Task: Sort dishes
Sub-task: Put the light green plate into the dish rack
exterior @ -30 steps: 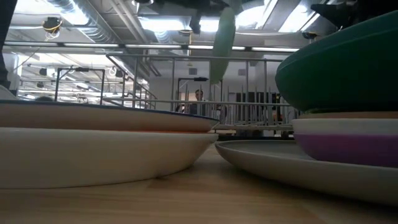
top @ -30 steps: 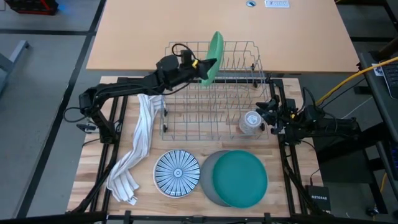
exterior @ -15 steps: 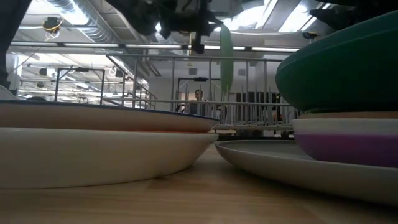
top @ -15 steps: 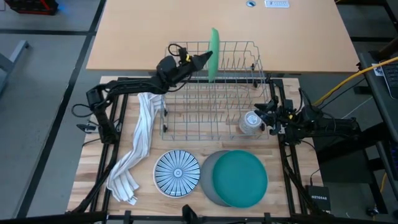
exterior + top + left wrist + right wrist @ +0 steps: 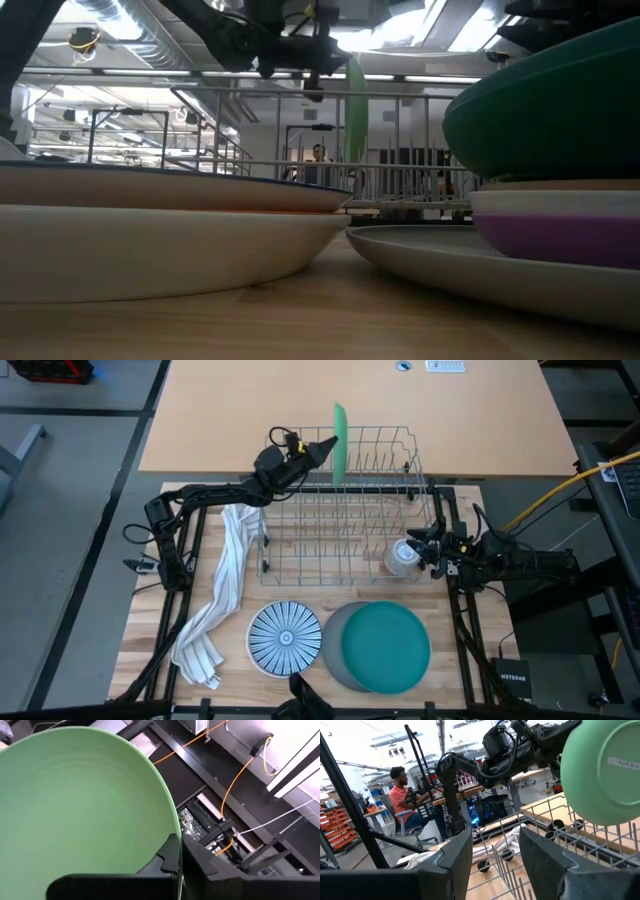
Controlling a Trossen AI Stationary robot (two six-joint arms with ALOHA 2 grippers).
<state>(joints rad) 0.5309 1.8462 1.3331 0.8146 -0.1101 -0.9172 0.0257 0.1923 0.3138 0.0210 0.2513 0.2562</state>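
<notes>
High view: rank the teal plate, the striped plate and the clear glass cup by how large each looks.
1. teal plate, largest.
2. striped plate, clearly smaller.
3. clear glass cup in the dish rack, smallest by far.

Light green plate (image 5: pixel 339 432) — teal plate (image 5: pixel 386 647) — blue-and-white striped plate (image 5: pixel 285 638).

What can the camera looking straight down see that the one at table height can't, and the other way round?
Only the overhead view shows the whole wire rack, the striped towel, the small glass cup, the striped plate's pattern, and the right arm's fingers open beside the cup.

Only the table-level view shows the purple dish stacked under the teal one, plus the room behind.

Both show the light green plate held on edge over the rack by the left arm's fingers.
</notes>
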